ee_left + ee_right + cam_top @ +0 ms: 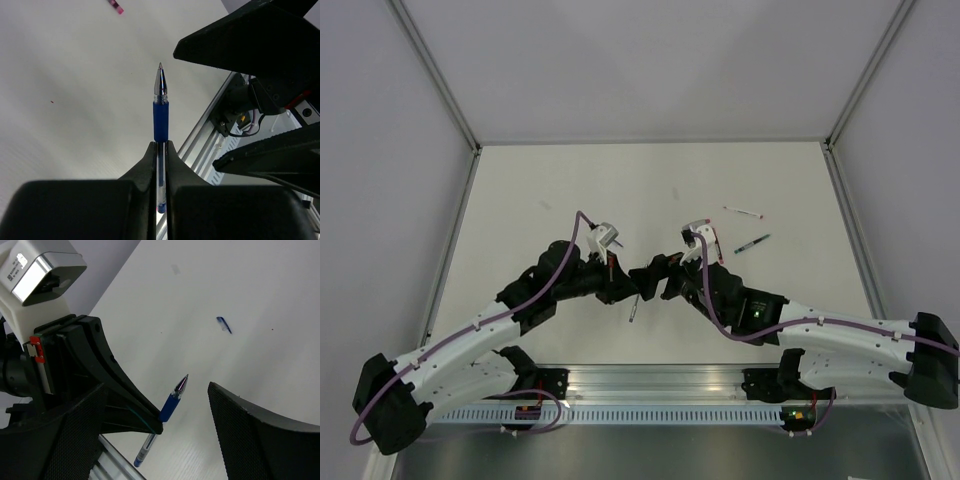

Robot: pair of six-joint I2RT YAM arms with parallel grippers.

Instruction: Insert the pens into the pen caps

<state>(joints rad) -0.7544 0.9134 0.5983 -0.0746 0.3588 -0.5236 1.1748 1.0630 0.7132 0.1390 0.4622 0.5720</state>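
Note:
My left gripper [160, 146] is shut on the blue pen [161, 117], whose bare metal tip points away from the wrist and stands above the table. In the right wrist view the same blue pen [171, 406] sticks out of the left gripper's black fingers [120, 390], inside the wide gap of my right gripper [155, 392]. That gripper is open and touches nothing. From above, the left gripper [620, 272] and right gripper [656, 276] meet nose to nose at the table's middle front. A small blue pen cap [224, 324] lies on the table beyond them.
A white pen with red ends [744, 212] and a dark pen [752, 243] lie at the right back of the table. A small dark piece [546, 206] lies at the left back. The slotted aluminium rail [650, 385] runs along the near edge.

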